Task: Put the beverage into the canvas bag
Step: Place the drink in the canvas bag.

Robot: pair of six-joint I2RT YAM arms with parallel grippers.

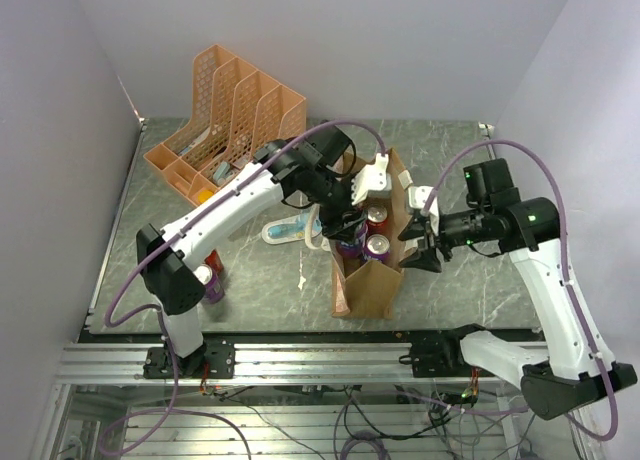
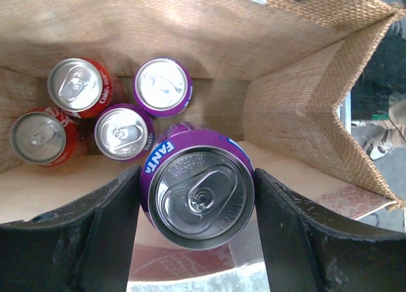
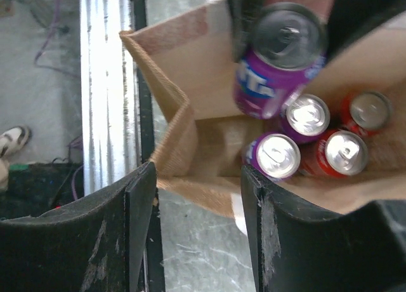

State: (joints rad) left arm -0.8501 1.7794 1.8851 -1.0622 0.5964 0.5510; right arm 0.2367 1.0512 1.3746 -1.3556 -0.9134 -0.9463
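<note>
Left gripper (image 2: pixel 196 178) fills the bottom of its wrist view, black fingers (image 2: pixel 114 228) pressed on both sides of the purple Fanta can (image 2: pixel 200 203). It is gripping the can, lid up.

Canvas bag (image 1: pixel 368 280) stands mouth up on the table (image 1: pixel 280 280) between the arms. Judged soft: woven walls and a folded side gusset likely sag or shift if bumped.

Right gripper (image 3: pixel 198 174) is at the bag's side rim, jaws apart astride the gusset fold. No pinch on the fabric is visible.

Held can hangs over the bag mouth, above the inner floor, and looks tilted in the right wrist view. Judged full, so fairly heavy. Rigid but thin-walled, so hard squeezing could dent it. Smooth printed metal may slip. Best hold is mid-body across the diameter, as now, not the lid rim.

Four cans (image 2: pixel 124 133) already stand on the bag floor, two red and two purple, bunched at one end. The held one sits over the bare end of the floor, beside the nearest purple can.
</note>
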